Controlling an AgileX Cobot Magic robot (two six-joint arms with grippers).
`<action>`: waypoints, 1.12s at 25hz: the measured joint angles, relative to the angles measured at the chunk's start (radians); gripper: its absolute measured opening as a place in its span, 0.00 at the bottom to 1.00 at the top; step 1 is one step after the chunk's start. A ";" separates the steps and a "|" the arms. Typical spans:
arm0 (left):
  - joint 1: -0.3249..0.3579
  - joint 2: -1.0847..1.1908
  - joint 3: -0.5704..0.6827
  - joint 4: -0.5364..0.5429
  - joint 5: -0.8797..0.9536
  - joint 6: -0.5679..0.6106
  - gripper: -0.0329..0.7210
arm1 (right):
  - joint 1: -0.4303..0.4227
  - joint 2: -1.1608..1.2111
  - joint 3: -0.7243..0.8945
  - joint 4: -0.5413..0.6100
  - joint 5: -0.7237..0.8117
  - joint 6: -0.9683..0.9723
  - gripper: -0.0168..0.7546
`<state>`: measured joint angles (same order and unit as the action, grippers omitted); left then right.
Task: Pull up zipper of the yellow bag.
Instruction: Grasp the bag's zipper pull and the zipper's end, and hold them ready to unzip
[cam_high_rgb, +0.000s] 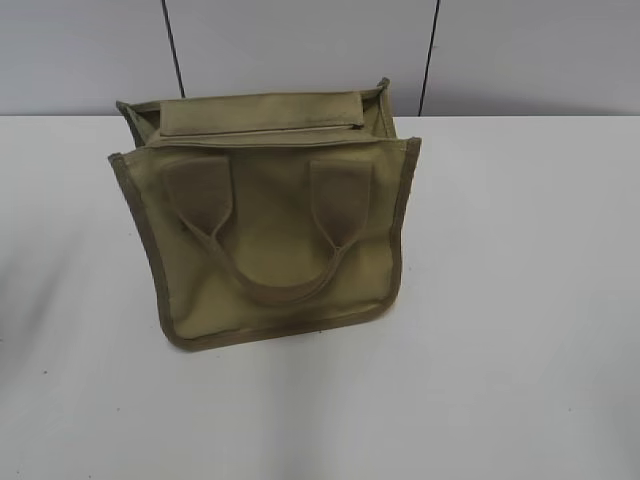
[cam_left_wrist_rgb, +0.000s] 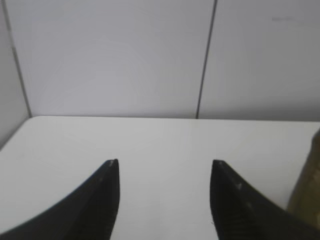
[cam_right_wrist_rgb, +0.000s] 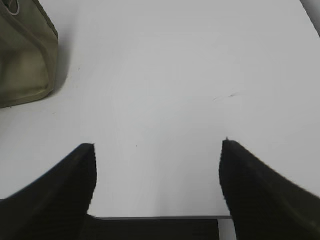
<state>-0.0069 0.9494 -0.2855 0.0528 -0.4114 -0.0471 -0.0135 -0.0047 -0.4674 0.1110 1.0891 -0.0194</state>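
Note:
The yellow bag (cam_high_rgb: 265, 225) is a khaki canvas tote that stands on the white table at the middle of the exterior view, its handle side facing me. The zipper (cam_high_rgb: 262, 131) runs as a thin line along the top panel; I cannot make out its pull tab. No gripper shows in the exterior view. My left gripper (cam_left_wrist_rgb: 165, 162) is open and empty over bare table, with an edge of the bag (cam_left_wrist_rgb: 307, 185) at its far right. My right gripper (cam_right_wrist_rgb: 159, 145) is open and empty near the table's front edge, with a corner of the bag (cam_right_wrist_rgb: 25, 60) at upper left.
The white table (cam_high_rgb: 520, 300) ends at a grey panelled wall (cam_high_rgb: 300, 50) behind the bag. Its front edge (cam_right_wrist_rgb: 155, 218) shows just below the right gripper's fingers.

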 joint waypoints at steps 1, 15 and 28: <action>-0.011 0.060 0.000 0.055 -0.043 -0.038 0.60 | 0.000 0.000 0.000 0.000 0.000 0.000 0.78; -0.025 0.699 -0.097 0.809 -0.523 -0.352 0.54 | 0.000 0.000 0.000 0.000 0.000 0.000 0.78; -0.025 1.020 -0.295 0.850 -0.725 -0.321 0.52 | 0.000 0.000 0.000 0.000 0.000 0.000 0.78</action>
<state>-0.0317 1.9692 -0.5808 0.9030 -1.1368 -0.3683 -0.0135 -0.0047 -0.4674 0.1110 1.0891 -0.0194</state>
